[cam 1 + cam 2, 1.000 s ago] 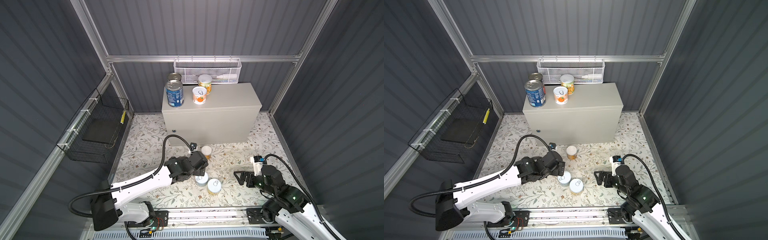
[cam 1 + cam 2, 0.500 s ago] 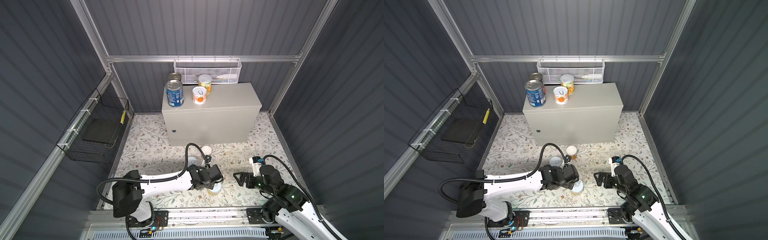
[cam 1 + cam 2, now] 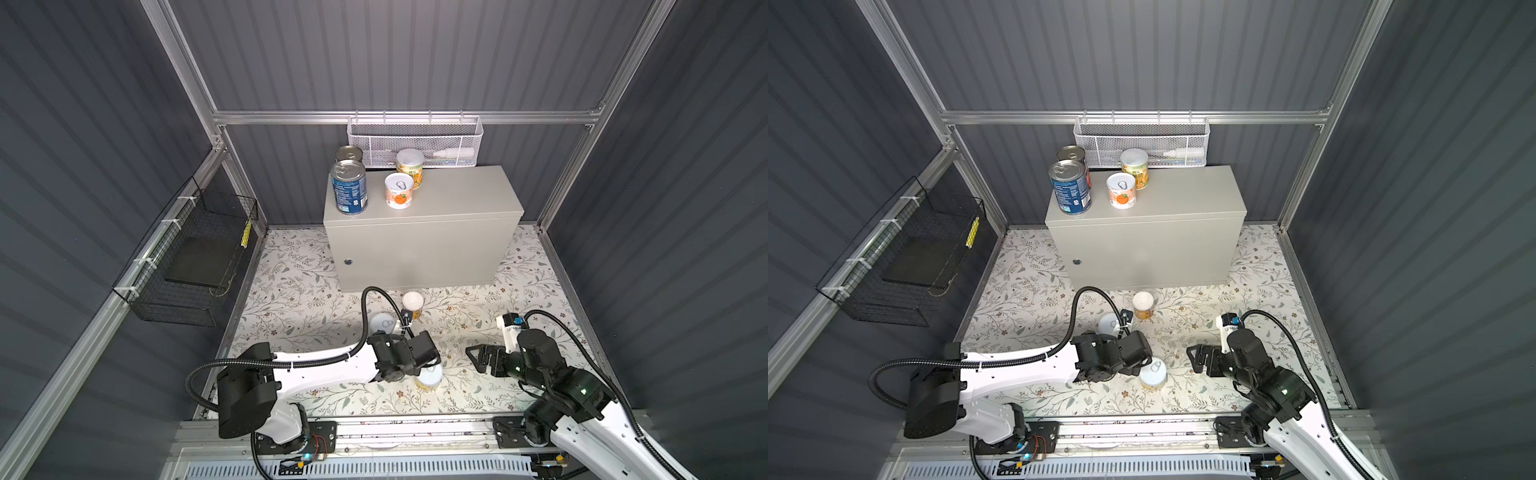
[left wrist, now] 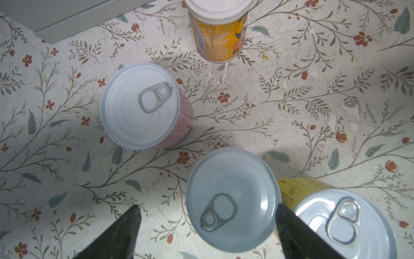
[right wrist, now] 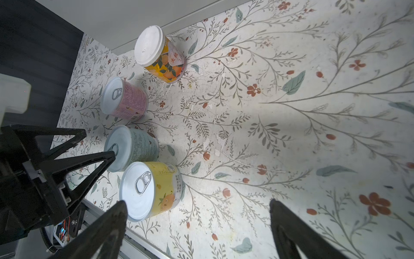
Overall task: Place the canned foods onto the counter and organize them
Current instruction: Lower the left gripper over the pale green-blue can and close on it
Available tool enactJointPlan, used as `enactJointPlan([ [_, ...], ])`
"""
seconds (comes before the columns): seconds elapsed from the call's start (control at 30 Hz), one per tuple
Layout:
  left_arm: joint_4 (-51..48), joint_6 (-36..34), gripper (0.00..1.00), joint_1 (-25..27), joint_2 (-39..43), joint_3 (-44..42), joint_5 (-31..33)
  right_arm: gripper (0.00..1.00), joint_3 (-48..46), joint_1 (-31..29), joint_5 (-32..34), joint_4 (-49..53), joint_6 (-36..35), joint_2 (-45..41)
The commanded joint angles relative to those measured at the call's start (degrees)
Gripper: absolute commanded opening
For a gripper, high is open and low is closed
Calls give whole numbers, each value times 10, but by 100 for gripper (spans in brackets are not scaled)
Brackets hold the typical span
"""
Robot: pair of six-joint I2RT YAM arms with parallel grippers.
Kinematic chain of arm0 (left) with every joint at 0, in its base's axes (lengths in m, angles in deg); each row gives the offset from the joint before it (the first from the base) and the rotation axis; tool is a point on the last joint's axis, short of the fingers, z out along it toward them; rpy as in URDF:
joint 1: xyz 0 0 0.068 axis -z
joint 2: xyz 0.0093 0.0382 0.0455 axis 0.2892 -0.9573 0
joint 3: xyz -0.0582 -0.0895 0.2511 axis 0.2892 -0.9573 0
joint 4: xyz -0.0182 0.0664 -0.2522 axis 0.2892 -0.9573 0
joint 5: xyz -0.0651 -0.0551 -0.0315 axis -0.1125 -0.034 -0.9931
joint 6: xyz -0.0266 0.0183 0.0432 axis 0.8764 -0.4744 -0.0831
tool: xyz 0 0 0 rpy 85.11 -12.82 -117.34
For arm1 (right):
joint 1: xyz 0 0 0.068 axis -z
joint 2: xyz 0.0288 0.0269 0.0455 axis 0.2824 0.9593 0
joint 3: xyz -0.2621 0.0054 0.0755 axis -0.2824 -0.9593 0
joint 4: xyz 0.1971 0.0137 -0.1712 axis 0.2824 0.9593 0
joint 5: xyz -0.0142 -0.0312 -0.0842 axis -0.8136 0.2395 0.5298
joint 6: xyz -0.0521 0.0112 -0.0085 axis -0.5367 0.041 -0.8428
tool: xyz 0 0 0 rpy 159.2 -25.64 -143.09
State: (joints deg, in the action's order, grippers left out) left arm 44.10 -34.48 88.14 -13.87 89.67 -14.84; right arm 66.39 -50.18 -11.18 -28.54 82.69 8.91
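On the flowered floor stand several canned foods: an orange one (image 4: 220, 33), a pink one (image 4: 141, 105), a pale one (image 4: 233, 199) and a yellow one (image 4: 340, 224). My left gripper (image 4: 208, 205) is open and straddles the pale can; one finger sits between it and the yellow can, the other stands apart. In both top views the left wrist hides the pale can beside the yellow can (image 3: 430, 376). My right gripper (image 5: 197, 208) hangs open over bare floor by the yellow can (image 5: 152, 190). The counter (image 3: 449, 195) carries a blue can, a red one and two small ones (image 3: 399, 195).
A white mesh basket (image 3: 415, 141) hangs on the back wall just above the counter. A black wire basket (image 3: 195, 266) hangs on the left wall. A metal rail (image 3: 395, 428) runs along the floor's front edge. Dark ribbed walls close in three sides.
My left gripper has swung from beside the pink can toward the front right and come down around the pale can, its jaws narrowing a little. The right arm has barely moved.
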Motion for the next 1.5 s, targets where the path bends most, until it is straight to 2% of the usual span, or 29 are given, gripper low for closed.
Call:
enactJointPlan([
  [0.0, 8, -3, 93, 1, 2, -7, -2, 99, 3, 0, 2, 1, 2, 3],
  [0.9, -1, -14, 90, 1, -58, 22, -20, 99, 7, 0, -1, 7, 5, 0],
  [1.17, -7, -3, 93, 1, -19, 26, -23, 99, 6, 0, -5, 6, 4, 1],
  [1.27, -40, -3, 93, 1, -6, 29, -23, 99, 6, 0, -5, 7, 4, 0],
  [1.47, -80, 1, 93, 1, 45, -12, -50, 99, 4, 0, -5, 6, 3, -2],
])
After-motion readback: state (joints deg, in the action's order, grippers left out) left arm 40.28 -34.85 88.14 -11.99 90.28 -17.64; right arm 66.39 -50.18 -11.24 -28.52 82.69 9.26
